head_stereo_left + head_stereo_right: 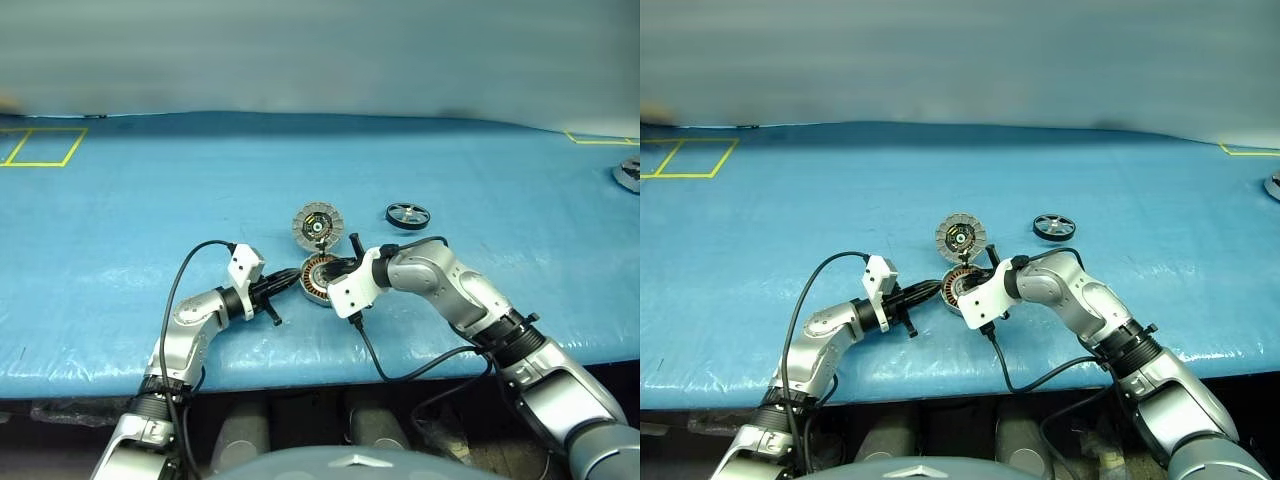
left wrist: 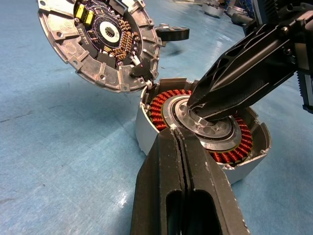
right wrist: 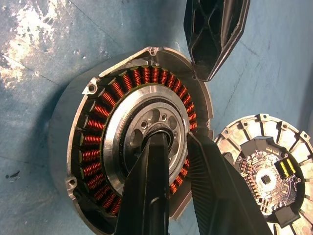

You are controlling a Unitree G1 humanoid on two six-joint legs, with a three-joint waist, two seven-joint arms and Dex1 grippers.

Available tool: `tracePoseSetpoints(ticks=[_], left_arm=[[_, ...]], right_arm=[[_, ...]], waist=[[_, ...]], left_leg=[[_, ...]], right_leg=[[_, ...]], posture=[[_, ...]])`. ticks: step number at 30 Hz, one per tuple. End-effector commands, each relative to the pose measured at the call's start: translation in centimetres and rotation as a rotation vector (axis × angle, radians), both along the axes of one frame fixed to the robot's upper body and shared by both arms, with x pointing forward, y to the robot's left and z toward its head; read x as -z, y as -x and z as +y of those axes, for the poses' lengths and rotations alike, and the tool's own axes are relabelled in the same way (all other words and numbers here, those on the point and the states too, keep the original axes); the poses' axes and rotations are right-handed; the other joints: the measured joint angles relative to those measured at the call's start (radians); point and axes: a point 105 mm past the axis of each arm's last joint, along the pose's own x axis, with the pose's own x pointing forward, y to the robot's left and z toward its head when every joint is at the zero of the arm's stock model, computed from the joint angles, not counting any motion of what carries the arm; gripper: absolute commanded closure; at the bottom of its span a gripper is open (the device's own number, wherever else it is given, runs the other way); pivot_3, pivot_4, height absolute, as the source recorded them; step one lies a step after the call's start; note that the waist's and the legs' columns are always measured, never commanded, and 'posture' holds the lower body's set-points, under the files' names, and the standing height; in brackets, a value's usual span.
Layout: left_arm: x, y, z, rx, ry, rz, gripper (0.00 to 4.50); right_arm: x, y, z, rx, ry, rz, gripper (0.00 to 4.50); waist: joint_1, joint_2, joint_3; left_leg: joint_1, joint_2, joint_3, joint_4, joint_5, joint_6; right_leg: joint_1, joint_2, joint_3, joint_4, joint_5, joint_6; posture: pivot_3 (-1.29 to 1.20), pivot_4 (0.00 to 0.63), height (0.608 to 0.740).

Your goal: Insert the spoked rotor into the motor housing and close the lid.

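Two grippers meet at the motor housing point(image 1: 318, 279); the spoked rotor point(image 1: 407, 215) lies upper right, nearer the right gripper point(image 3: 178, 147), which stands narrowly parted; left gripper point(image 2: 182, 142) shut, empty.

Both arms are silver-grey metal with rounded shells and black ribbed collars at the joints. Each wrist carries a white block, from which a black cable loops back along the arm. The left tool point(image 1: 285, 286) and right tool point(image 3: 181, 161) have matte black, tapering fingers with hollowed, ribbed sides.

Lab workbench – blue mat point(image 1: 150, 220), yellow tape squares point(image 1: 45, 146).
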Motion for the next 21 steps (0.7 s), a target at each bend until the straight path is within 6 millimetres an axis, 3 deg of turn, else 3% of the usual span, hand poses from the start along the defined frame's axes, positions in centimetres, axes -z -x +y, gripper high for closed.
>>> tracePoseSetpoints(ticks=[1, 13, 18, 19, 21], left_arm=[[0.8, 0.7, -1.2, 0.05, -0.006, 0.031, 4.5], [1.2, 0.6, -1.1, 0.027, -0.004, 0.037, 4.5], [1.4, 0.6, -1.0, 0.013, -0.002, 0.037, 4.5], [1.4, 0.6, -0.9, 0.009, -0.002, 0.037, 4.5], [1.4, 0.7, -0.9, 0.005, -0.002, 0.038, 4.5]], right_arm=[[2.0, 1.1, -0.1, -0.028, 0.069, 0.067, 3.82], [4.1, 2.1, -2.6, -0.08, 0.332, 0.123, 3.82], [4.1, 2.3, -2.5, -0.087, 0.344, 0.133, 3.82], [4.1, 2.2, -2.5, -0.083, 0.342, 0.134, 4.18], [4.1, 2.3, -2.6, -0.077, 0.346, 0.14, 4.47]], waist=[[0.0, 0.0, 0.0], [0.016, 0.001, -0.001], [0.021, 0.001, -0.003], [0.021, 0.001, -0.003], [0.021, 0.001, -0.003]], left_leg=[[0.0, 0.0, 0.0, 0.0, 0.0, 0.0], [0.0, -0.001, 0.0, -0.001, 0.0, -0.001], [0.0, -0.002, 0.0, -0.001, -0.002, -0.002], [0.0, -0.002, 0.0, -0.001, -0.002, -0.002], [0.0, -0.002, 0.0, -0.001, -0.003, -0.002]], right_leg=[[0.0, 0.0, 0.0, 0.0, 0.0, 0.0], [0.0, -0.001, 0.0, -0.001, 0.0, 0.0], [0.0, -0.003, -0.001, -0.001, -0.003, 0.0], [0.001, -0.003, -0.001, -0.001, -0.003, 0.0], [0.001, -0.003, -0.001, -0.002, -0.003, 0.0]], posture=[[0.0, 0.15, 0.74], [0.0, 0.15, 0.74], [0.0, 0.15, 0.74], [0.0, 0.15, 0.74], [0.0, 0.15, 0.74]])
